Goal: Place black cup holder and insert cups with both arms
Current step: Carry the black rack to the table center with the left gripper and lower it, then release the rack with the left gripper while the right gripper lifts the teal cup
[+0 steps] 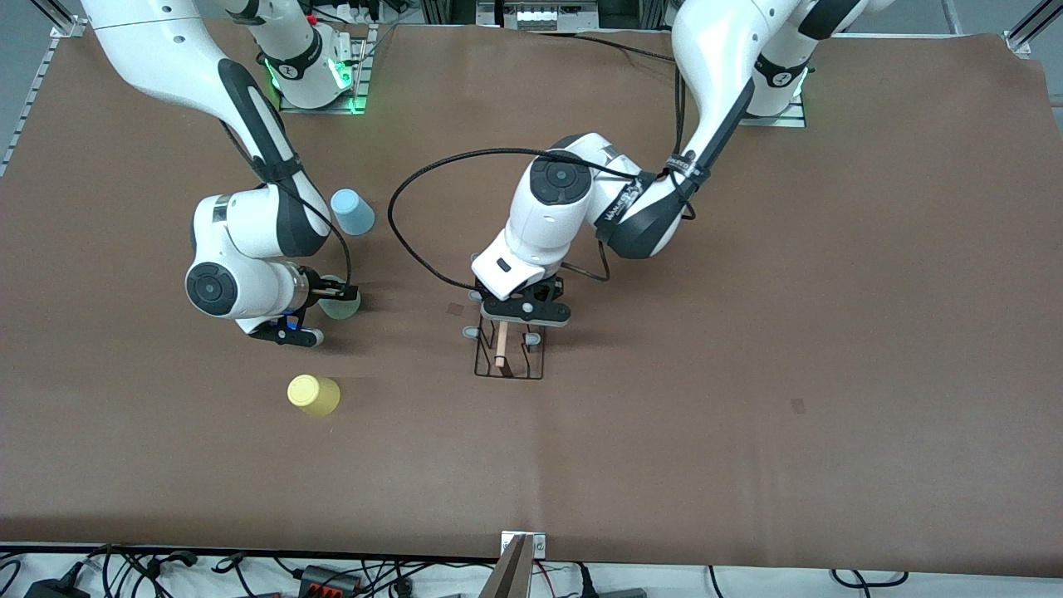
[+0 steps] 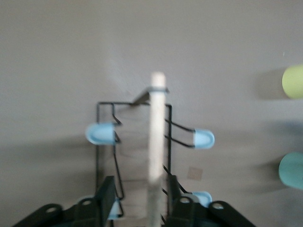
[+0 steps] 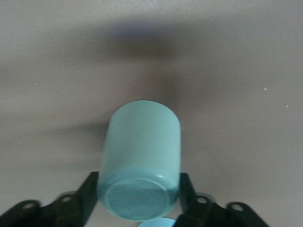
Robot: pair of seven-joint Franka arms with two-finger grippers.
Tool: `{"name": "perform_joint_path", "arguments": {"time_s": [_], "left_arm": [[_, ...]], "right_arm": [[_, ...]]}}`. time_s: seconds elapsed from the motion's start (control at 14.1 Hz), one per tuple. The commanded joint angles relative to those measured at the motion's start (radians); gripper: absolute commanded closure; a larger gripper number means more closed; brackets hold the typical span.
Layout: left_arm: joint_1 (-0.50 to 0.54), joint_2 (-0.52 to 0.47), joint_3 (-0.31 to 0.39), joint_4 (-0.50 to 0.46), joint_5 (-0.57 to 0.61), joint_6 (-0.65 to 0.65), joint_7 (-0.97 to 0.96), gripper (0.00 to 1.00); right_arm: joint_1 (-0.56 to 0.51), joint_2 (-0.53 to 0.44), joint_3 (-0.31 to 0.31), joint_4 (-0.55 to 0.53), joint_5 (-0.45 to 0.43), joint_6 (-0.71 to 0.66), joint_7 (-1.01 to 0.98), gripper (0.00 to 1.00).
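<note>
The black cup holder point(image 1: 508, 362) stands on the brown table, its wooden rod point(image 2: 157, 127) running along the top between pale blue pegs point(image 2: 100, 133). My left gripper point(image 1: 508, 332) hangs over it, open; its fingers point(image 2: 108, 196) straddle the rod with a gap on each side. Toward the right arm's end, my right gripper point(image 1: 342, 297) is closing on the mint green cup point(image 3: 141, 156), one finger on each side. The light blue cup point(image 1: 353, 212) stands farther from the front camera than the mint one. The yellow cup point(image 1: 314, 394) is nearer to it.
A black cable point(image 1: 415, 208) loops from the left arm over the table between the two arms. Small tape patches point(image 1: 454, 309) mark the mat. Loose cables and a metal post point(image 1: 519, 565) line the table's front edge.
</note>
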Motion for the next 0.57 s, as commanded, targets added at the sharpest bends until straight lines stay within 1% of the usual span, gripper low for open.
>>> {"name": "perform_joint_path", "arguments": {"time_s": [0.0,0.07,0.14,0.28,0.36,0.43,0.5], "left_arm": [[0.022,-0.109,0.044,-0.004,-0.009,-0.110,0.015,0.00],[0.057,-0.146,0.045,-0.006,-0.008,-0.154,0.021,0.00],[0.109,-0.181,0.044,-0.007,-0.008,-0.202,0.030,0.00],[0.197,-0.250,0.047,-0.015,-0.005,-0.326,0.038,0.00],[0.243,-0.281,0.047,-0.013,-0.005,-0.380,0.074,0.00],[0.303,-0.312,0.045,-0.013,-0.005,-0.423,0.125,0.00],[0.355,-0.341,0.045,-0.015,-0.005,-0.452,0.163,0.00]], "right_arm": [[0.012,-0.008,-0.005,0.010,0.015,-0.005,0.002,0.79],[0.014,-0.013,-0.005,0.035,0.015,-0.009,-0.004,0.81],[0.014,-0.018,-0.005,0.081,0.017,-0.046,-0.004,0.82],[0.015,-0.018,-0.005,0.253,0.017,-0.229,0.002,0.82],[0.017,-0.018,-0.005,0.328,0.018,-0.311,0.027,0.82],[0.018,-0.018,-0.004,0.399,0.020,-0.374,0.056,0.82],[0.033,-0.016,-0.004,0.436,0.038,-0.414,0.085,0.82]]}}
